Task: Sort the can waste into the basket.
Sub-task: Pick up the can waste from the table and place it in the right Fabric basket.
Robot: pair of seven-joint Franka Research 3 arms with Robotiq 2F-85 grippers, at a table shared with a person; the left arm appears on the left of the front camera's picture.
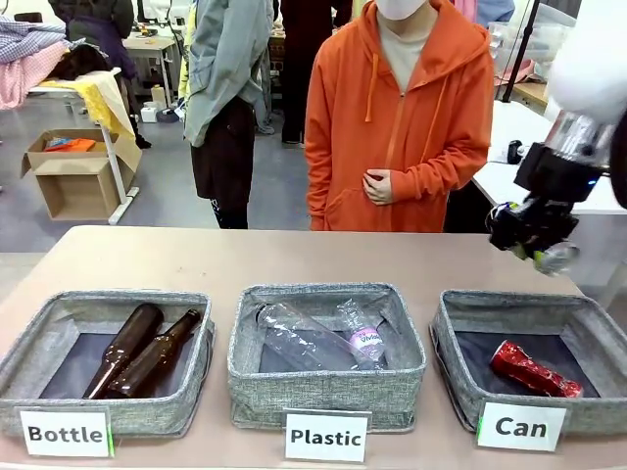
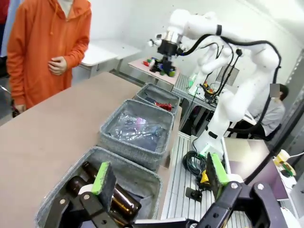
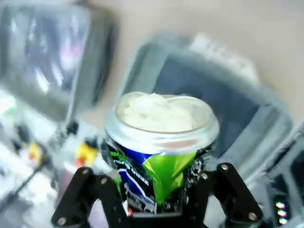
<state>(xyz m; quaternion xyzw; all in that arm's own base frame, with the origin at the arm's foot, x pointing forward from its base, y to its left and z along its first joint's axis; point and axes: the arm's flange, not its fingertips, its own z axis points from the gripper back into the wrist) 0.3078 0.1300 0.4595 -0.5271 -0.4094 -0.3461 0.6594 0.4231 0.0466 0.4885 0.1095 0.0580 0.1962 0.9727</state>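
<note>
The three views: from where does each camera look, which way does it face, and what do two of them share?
Front view: fixed at the robot's side, facing across the table at the person in orange; the right gripper enters at upper right.
Left wrist view: on the left arm, above the Bottle basket, looking along the row; the left gripper stands open.
Right wrist view: on the right arm, facing down at the Can basket; its fingers clamp the black-blue can.
Shared: front and left wrist views show the red can.
</note>
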